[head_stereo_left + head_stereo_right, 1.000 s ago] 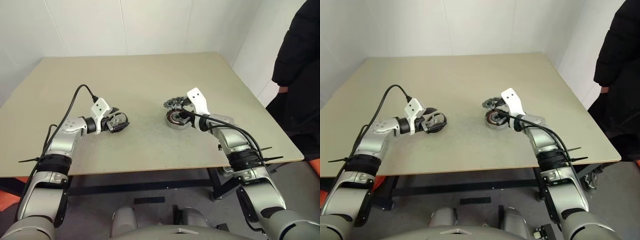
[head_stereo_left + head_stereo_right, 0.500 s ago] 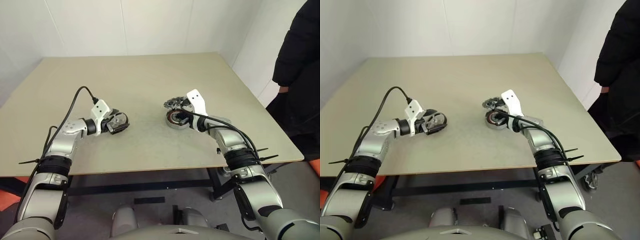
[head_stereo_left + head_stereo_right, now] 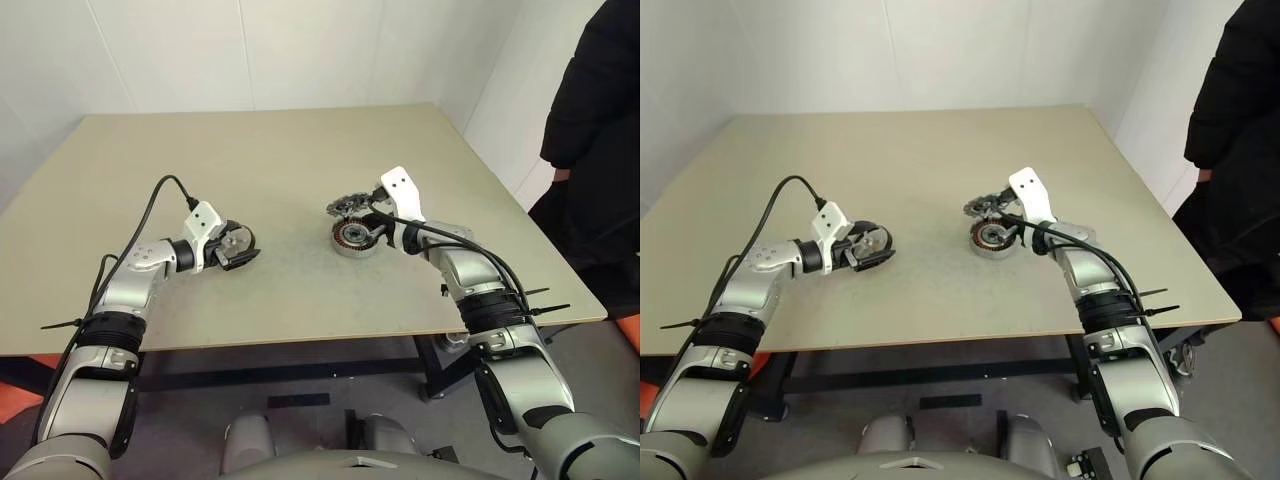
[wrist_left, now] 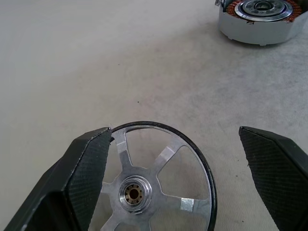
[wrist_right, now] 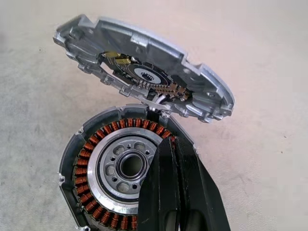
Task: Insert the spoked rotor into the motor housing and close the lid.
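Left pincer [image 4: 175, 168] spread wide around spoked rotor [image 4: 154, 192] on tabletop [image 3: 290, 160]; right pincer [image 5: 174, 159] clamped empty over motor housing [image 5: 101, 178], lid [image 5: 144, 72] tilted open.

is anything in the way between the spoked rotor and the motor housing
On the table between them, nothing visible. The spoked rotor sits between the left pincer's open fingers, bare tabletop running to the motor housing. At the housing, the shut right pincer rests over the opening, and the lid stands tilted open behind.
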